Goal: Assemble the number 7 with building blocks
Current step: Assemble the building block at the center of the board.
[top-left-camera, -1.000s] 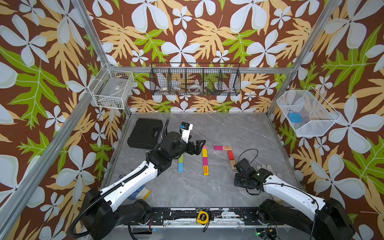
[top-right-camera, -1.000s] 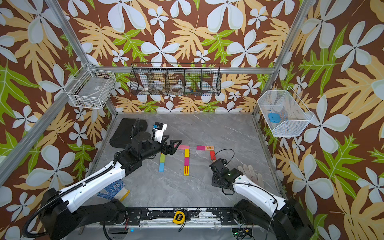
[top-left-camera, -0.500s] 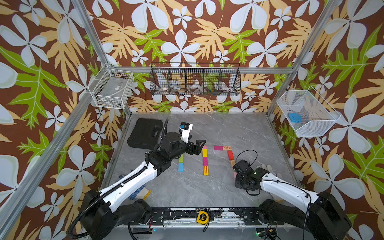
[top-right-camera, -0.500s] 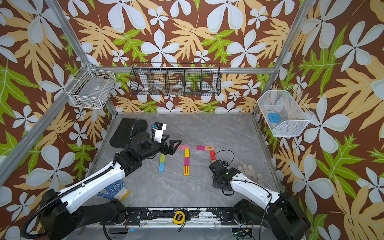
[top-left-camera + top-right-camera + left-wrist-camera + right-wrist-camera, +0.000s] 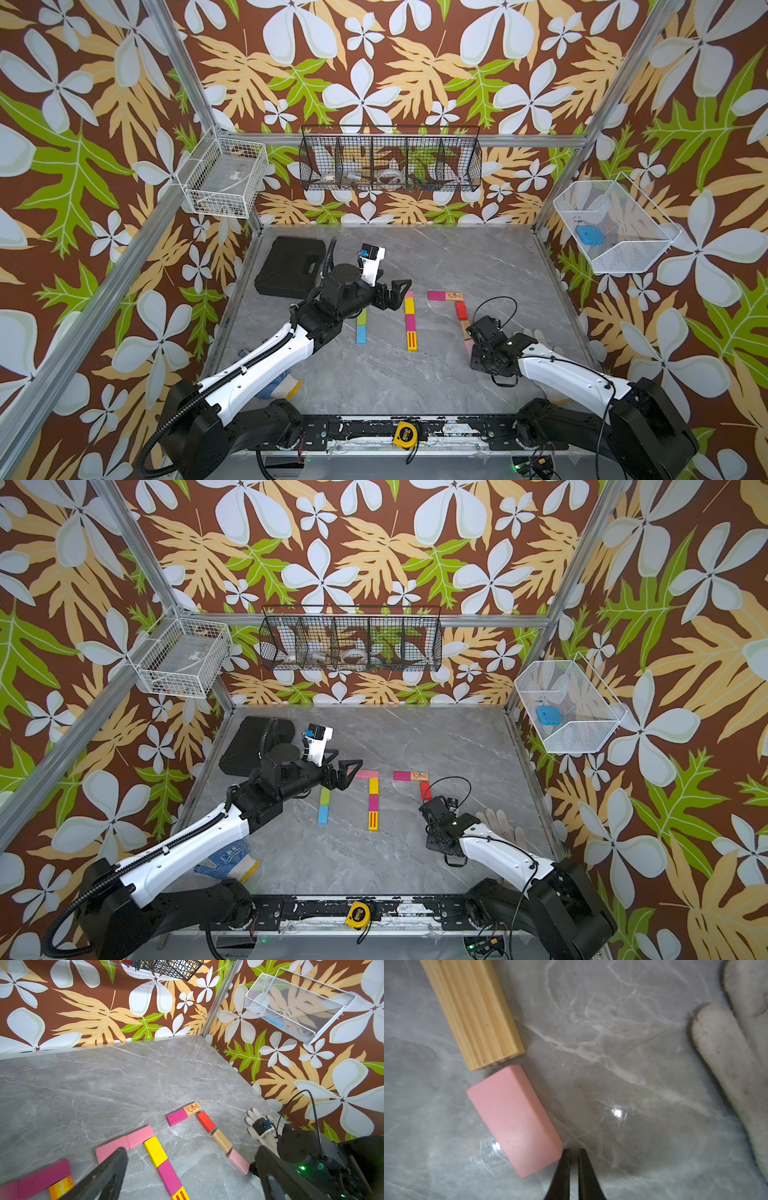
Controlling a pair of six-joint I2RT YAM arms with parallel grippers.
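The main risk lies at the foot of the 7 near the desk's [image 5: 612,1022] right edge. The pale pink block [image 5: 512,1120] closes the stem, end to end with the plain wood block [image 5: 473,1014] but with a thin gap and a slight kink between them. The right gripper [image 5: 574,1152] sits at that block's free corner. We judge that a nudge applied there, off the block's middle, would spin it instead of sliding it, widening the kink. Too firm a push could carry on into the wood block and the red block [image 5: 206,1121] beyond, bending the whole stem away from the top bar of the magenta block [image 5: 177,1117] and the printed wooden block [image 5: 192,1108]. A white glove [image 5: 724,1059] lies just beside the stem, towards the right edge; a wide sweep could drag it in.

The right jaws are clenched together and hold nothing; one tip is at the pink block's corner, and we cannot tell whether it touches. The left gripper [image 5: 398,296] hangs spread wide and empty over the other block figures at the desk's middle.
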